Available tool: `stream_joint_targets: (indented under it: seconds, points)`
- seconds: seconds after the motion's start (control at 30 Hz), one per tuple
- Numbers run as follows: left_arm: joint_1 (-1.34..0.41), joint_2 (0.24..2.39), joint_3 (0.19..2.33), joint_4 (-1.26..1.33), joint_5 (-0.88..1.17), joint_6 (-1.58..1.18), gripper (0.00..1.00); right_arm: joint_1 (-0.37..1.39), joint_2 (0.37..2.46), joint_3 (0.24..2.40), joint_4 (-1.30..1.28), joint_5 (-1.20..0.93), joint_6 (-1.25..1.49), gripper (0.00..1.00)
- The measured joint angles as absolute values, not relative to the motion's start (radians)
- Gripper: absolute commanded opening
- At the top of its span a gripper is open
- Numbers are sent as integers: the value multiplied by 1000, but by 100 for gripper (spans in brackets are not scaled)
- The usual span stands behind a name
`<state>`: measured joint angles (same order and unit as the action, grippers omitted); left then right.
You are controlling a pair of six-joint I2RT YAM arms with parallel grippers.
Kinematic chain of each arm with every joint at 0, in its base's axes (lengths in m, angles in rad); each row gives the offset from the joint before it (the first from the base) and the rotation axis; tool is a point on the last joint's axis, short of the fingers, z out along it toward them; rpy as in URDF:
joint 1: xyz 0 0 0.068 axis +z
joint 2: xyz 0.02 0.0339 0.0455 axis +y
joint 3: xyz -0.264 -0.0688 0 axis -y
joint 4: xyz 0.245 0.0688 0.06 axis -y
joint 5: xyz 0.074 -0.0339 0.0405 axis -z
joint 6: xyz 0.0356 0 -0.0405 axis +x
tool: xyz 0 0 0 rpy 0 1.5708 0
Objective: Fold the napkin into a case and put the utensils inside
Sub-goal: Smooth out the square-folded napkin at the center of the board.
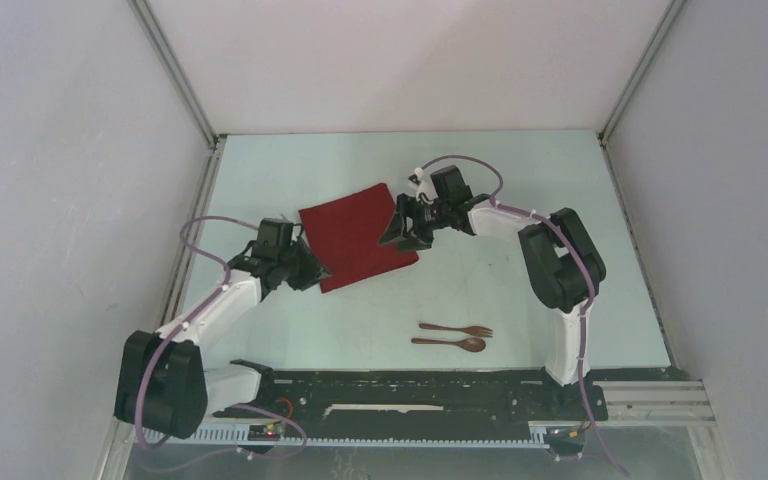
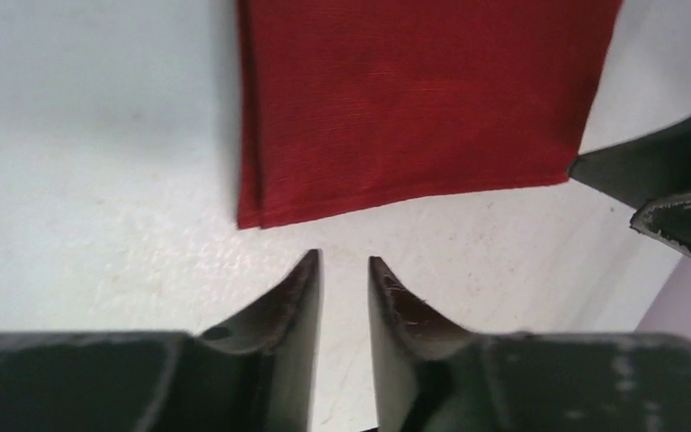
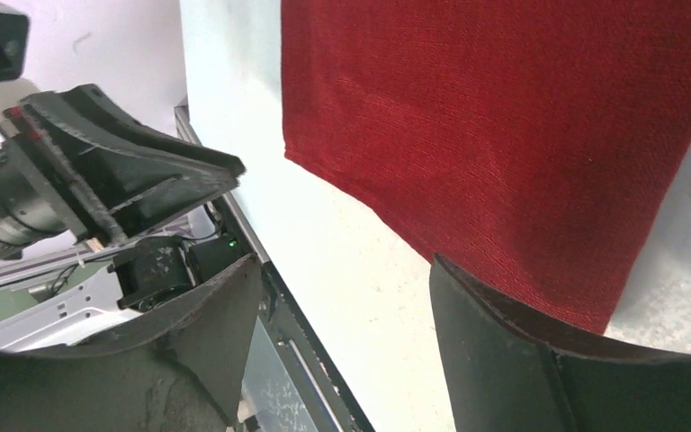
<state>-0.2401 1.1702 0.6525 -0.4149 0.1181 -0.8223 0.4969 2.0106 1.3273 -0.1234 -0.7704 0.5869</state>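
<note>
One fold made, nothing tucked in yet
Nearest, fork [image 1: 457,328] and spoon [image 1: 450,343] loose on the table [image 1: 520,200]; beyond, napkin [image 1: 357,235] flat between left gripper [image 2: 344,261], slightly open and empty, and right gripper [image 3: 344,265], wide open, empty; narrower folds and loading left

Take the napkin [image 1: 357,236] as your mark. Beyond its far edge and off to its right, the table [image 1: 530,175] lies bare, with room for a gripper to pass. The left gripper [image 1: 310,272] crowds its near-left corner, and the right gripper [image 1: 398,237] crowds its right edge. Nearer the arm bases, the fork [image 1: 457,329] and spoon [image 1: 450,343] lie side by side, well apart from the cloth. The side wall [image 1: 80,200] stands near on its left.
</note>
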Motion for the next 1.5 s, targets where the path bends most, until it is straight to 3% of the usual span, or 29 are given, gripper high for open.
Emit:
stream_joint_targets:
  seconds: [0.13,0.33,0.73,0.8,1.03,1.23,1.5]
  points:
    - [-241,1285,665,-316,224,-841,10,492,2030,1327,-55,-811,637,78]
    - [-231,1463,667,-241,274,-845,3,492,2083,1327,7,-854,686,78]
    - [-133,1428,563,-129,299,-834,1,445,2113,1195,121,-931,708,78]
    - [-126,1427,557,-119,300,-833,1,430,2125,1188,151,-965,720,83]
    - [-126,1419,550,-113,297,-826,0,418,2096,1176,150,-979,720,85]
    - [-126,1409,531,-91,297,-827,0,407,2106,1259,181,-963,750,83]
    - [-126,1393,507,-64,297,-828,0,377,2327,1368,419,-1008,966,82]
